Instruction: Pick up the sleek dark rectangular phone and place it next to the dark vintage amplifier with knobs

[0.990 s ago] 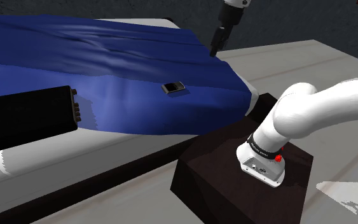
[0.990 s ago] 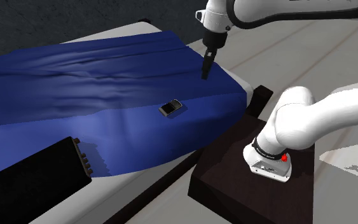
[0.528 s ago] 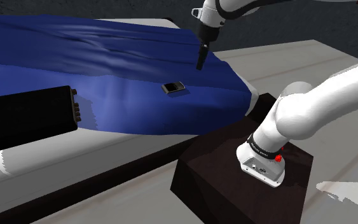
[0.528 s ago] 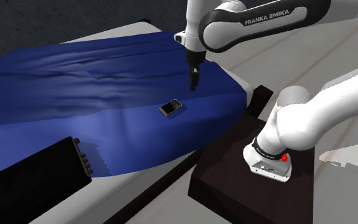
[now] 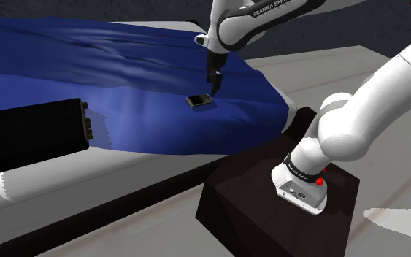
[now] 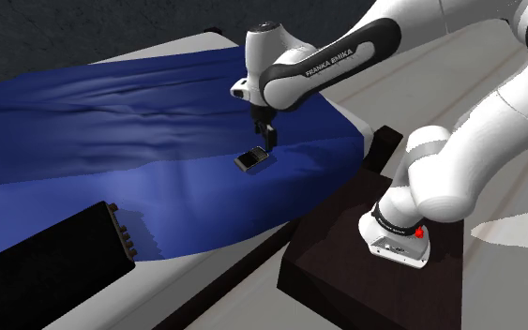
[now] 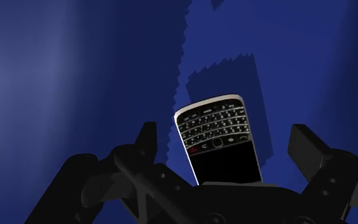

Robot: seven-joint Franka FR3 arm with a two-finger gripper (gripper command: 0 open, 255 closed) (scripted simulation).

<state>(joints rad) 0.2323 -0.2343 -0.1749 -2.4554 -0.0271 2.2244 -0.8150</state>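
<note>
From where I sit, the task is barely begun: the phone (image 5: 198, 100) lies flat on the blue cover (image 5: 123, 66) of the bed, nothing has lifted it, and the whole carry to the amplifier (image 5: 28, 135) is left to do. The amplifier, a long black box with small knobs on its end face, sits well apart from the phone, toward the shoulder view's left and the second exterior view's lower left (image 6: 51, 272). What I judge to be in hand is the approach to the grasp. The gripper (image 5: 212, 82) hangs pointing down just above the phone, close to its far edge in the shoulder view; in the second exterior view the gripper (image 6: 264, 139) sits right over the phone (image 6: 252, 160). In the wrist view the jaws stand apart, one black finger on each side, and the phone (image 7: 219, 140) lies between them with blue cover showing in the gap on both sides, so neither finger touches it and nothing is held. Its keypad end points away from the gripper (image 7: 225, 141) and its dark screen end runs under the palm. I read its long sides as roughly lined up with the fingers, tilted slightly. Left to do: descend, close, lift, carry, and set it beside the amplifier.
</note>
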